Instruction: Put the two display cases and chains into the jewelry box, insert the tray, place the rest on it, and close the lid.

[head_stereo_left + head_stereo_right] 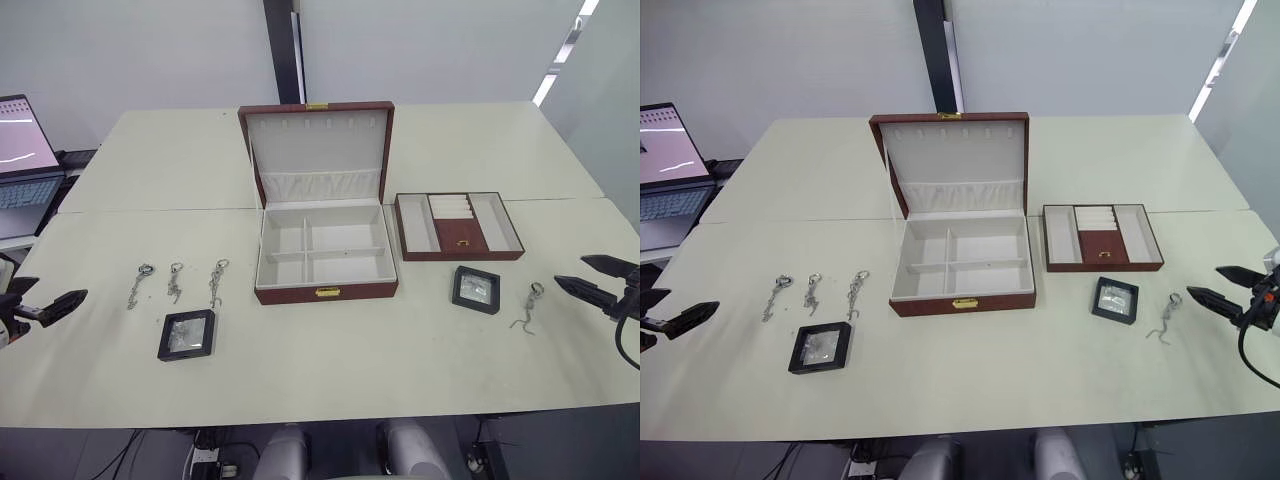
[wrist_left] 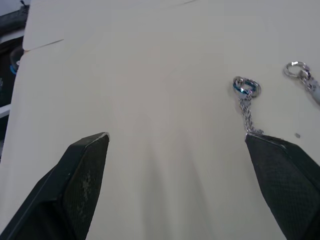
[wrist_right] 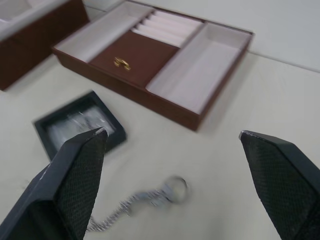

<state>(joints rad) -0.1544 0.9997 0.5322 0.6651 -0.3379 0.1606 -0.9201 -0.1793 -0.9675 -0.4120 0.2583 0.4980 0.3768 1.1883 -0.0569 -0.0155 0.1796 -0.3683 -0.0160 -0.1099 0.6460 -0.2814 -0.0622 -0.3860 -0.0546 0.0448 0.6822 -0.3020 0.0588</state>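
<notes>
Right wrist view: chain (image 3: 145, 199) blurred.

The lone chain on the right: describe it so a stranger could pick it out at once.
Start at the open jewelry box mid-table and go to the tray on its right. In front sits a display case; the chain lies just right of it, alone, while three others line up left of the box.

Head stereo pair high, facing down over table (image 1: 420, 360) — wrist cameras low, close, tabletop shared
</notes>
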